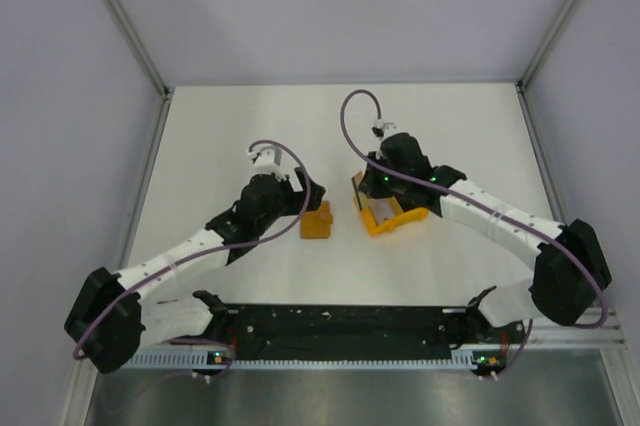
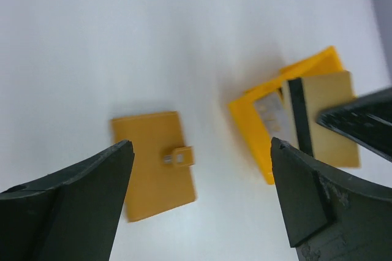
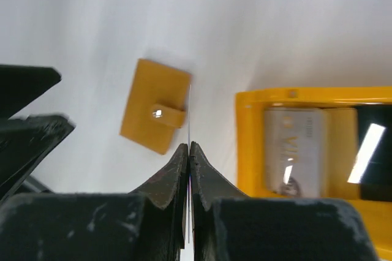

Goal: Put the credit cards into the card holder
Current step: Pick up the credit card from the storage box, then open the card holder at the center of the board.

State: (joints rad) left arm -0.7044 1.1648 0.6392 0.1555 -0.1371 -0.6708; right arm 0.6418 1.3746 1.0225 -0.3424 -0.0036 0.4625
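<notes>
Card holder lies shut and flat on the white table, nearest the arm bases of the loose items: a plain orange rectangle with a short strap across one long edge, fastened by a small metal snap. Left gripper hangs just above and beside it, fingers spread wide with nothing between them; the holder is not touched. To the right of the holder, apart from it, sits a yellow tray. Silvery card lies flat inside the tray; its pale lettering seems to begin "VI", the rest is too blurred to read, with a round mark toward one end. Right gripper is over the left end of the tray, fingers pressed together on the held card. The right wrist view shows this card edge-on as a thin bright line rising from between the fingertips. The left wrist view shows its back: a pale tan face with a black magnetic stripe along one side, no readable print. The card stands tilted over the tray; whether its lower edge touches the tray, I cannot tell.
</notes>
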